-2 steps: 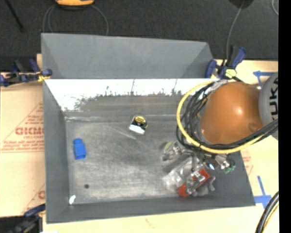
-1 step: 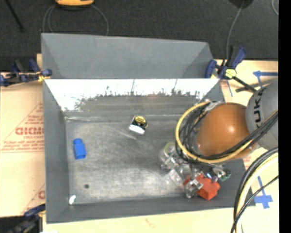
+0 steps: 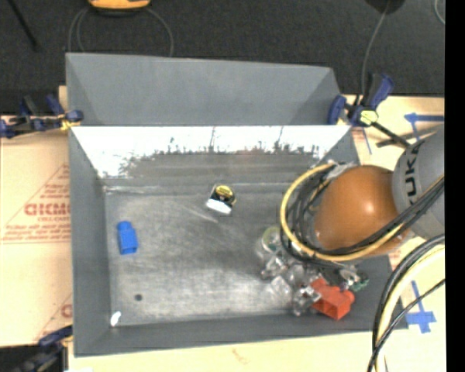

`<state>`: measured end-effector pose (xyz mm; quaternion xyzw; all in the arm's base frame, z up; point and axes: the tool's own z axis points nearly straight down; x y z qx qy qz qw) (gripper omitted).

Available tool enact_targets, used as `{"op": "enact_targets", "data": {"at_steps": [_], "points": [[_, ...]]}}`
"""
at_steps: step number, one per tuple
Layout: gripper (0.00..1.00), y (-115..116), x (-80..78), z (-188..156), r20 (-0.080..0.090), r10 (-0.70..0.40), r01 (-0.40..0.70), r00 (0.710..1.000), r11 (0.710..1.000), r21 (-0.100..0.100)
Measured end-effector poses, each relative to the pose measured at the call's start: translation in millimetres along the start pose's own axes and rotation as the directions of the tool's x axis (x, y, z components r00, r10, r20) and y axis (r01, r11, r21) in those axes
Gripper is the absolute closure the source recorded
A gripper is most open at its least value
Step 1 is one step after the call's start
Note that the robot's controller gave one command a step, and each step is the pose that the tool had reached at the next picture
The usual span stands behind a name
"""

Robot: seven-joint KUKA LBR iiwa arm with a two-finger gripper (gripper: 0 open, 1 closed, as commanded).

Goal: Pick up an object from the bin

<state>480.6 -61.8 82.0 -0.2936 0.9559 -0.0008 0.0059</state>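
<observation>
Red block [image 3: 331, 301] – near-right corner, beside clear clutter [image 3: 272, 246] – under gripper [image 3: 306, 280] (jaw state: cannot tell).

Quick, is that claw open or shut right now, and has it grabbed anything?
Claw: cannot be told; it sits low beside a red object.
</observation>
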Motion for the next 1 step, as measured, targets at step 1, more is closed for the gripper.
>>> {"op": "enact_targets", "data": {"at_steps": [1], "points": [[1.00, 15.2, -9.3, -156.6, -0.004, 0.009, -0.009, 1.000, 1.000, 0.000]]}}
